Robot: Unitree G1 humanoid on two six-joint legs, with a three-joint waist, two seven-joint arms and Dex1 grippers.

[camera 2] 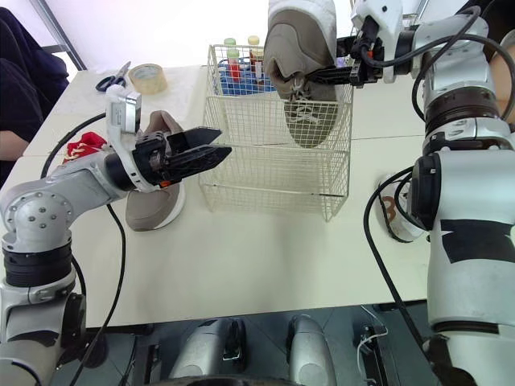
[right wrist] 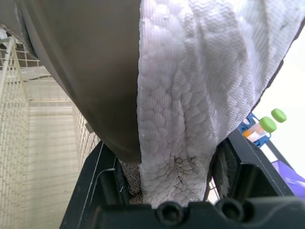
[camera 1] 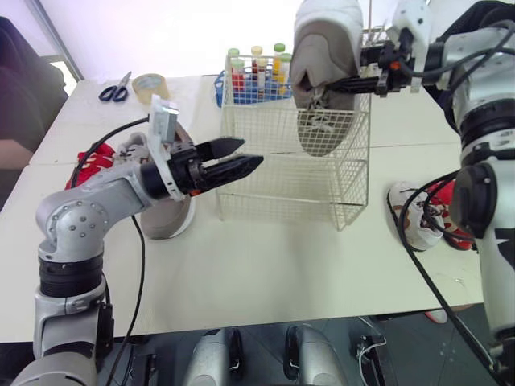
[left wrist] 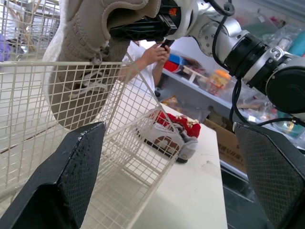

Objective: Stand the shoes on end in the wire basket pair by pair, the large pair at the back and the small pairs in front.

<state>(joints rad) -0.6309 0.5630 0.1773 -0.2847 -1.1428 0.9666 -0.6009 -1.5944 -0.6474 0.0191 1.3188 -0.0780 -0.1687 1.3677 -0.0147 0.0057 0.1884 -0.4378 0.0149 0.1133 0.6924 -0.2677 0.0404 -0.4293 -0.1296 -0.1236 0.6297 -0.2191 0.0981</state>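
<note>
**Head views.** The right tool (camera 1: 342,83) is clamping a beige shoe (camera 1: 326,40) at its collar, with the toe pointing down. The shoe's lower half is hanging inside the wire basket (camera 1: 273,173), toward its rear right corner. The heel is standing above the rim. Whether the toe is touching the basket floor cannot be told. The left tool (camera 1: 248,155) is hovering just beside the basket's left wall, its 2 fingers spread and gripping nothing. The other beige shoe (camera 1: 165,221) is lying on the surface (camera 1: 265,273) behind the left arm, and a red shoe (camera 1: 90,161) is lying just beside it. Red-and-white shoes (camera 1: 422,215) are lying to the right of the basket. Scissors (camera 1: 117,88), a tape roll (camera 1: 150,84) and a tube rack (camera 1: 253,80) are sitting farther back.

**Left wrist view.** The left tool's fingers (left wrist: 62,186) are standing wide apart, facing the basket's mesh. The beige shoe is hanging partly inside the basket. The red-and-white shoes are lying beyond it. A person's hand (left wrist: 155,53) is showing in the background.

**Right wrist view.** The right tool's fingers (right wrist: 102,183) are pressing the shoe's quilted fabric from both sides. Green-capped tubes (right wrist: 269,120) are showing to one side.
</note>
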